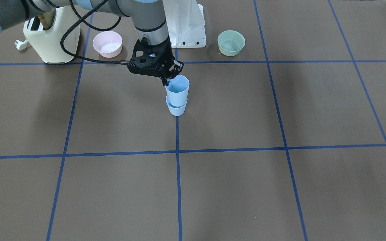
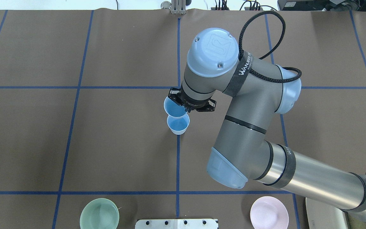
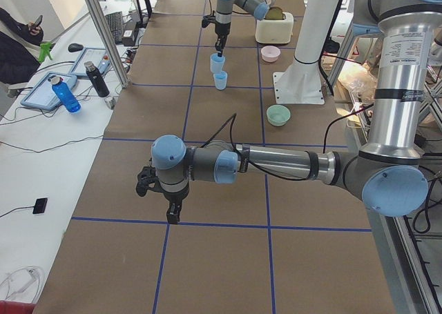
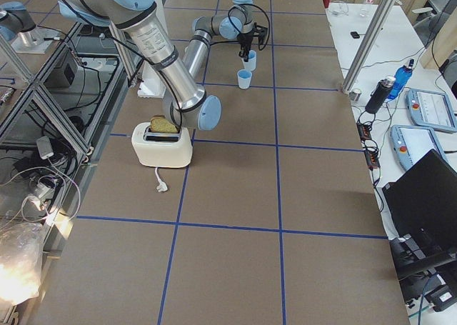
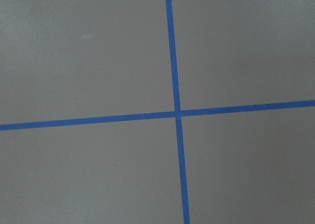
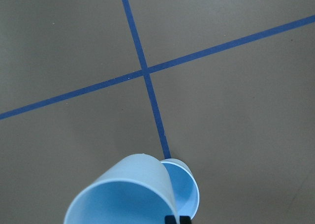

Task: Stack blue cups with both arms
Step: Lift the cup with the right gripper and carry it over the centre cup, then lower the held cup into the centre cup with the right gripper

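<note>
My right gripper [image 1: 167, 82] is shut on the rim of one blue cup [image 1: 177, 88] and holds it, slightly tilted, just above the second blue cup [image 1: 177, 107]. That second cup stands upright on a blue tape line near the table's middle. From overhead, the held cup [image 2: 174, 108] sits a little beyond the standing cup [image 2: 178, 124]. The right wrist view shows the held cup [image 6: 123, 194] close up, with the standing cup [image 6: 187, 187] behind it. My left gripper [image 3: 171, 214] hangs over bare table far from the cups. I cannot tell whether it is open or shut.
A pink bowl [image 1: 107, 43] and a cream toaster [image 1: 50, 38] stand near the robot's base on its right side. A pale green bowl [image 1: 231, 42] stands on its left side, and the white base mount [image 1: 186, 25] is between them. The left wrist view shows only taped table.
</note>
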`<state>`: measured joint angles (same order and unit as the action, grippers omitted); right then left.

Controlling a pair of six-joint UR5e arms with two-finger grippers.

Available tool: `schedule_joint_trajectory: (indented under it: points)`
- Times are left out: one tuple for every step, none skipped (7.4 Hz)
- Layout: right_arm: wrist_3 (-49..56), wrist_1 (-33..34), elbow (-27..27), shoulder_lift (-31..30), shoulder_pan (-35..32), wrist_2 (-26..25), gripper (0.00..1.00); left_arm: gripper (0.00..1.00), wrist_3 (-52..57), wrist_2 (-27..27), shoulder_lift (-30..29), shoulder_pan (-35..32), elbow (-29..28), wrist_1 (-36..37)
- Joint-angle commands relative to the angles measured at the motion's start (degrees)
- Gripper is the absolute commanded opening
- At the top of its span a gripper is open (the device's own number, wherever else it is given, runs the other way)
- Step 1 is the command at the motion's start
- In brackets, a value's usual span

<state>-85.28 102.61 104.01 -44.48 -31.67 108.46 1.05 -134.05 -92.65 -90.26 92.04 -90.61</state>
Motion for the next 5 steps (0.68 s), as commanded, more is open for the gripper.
schedule_joint_trajectory:
  points:
    - [0.0, 1.8, -0.1, 0.0, 1.3, -0.3, 0.0, 0.99, 0.0, -0.1, 0.1, 0.0, 0.2, 0.0]
    - [0.0, 1.8, -0.1, 0.2, 1.9, -0.6, 0.0, 0.99, 0.0, -0.1, 0.1, 0.0, 0.2, 0.0]
    - [0.0, 1.8, -0.2, 0.2, 2.6, -0.8, 0.0, 0.99, 0.0, -0.1, 0.1, 0.0, 0.2, 0.0]
    - [0.6, 1.5, -0.4, 0.3, 3.1, -1.7, 0.0, 0.99, 0.0, -0.1, 0.1, 0.0, 0.2, 0.0]
    - [0.8, 1.4, -0.4, 0.3, 3.3, -1.8, 0.0, 0.99, 0.0, -0.1, 0.1, 0.0, 0.2, 0.0]
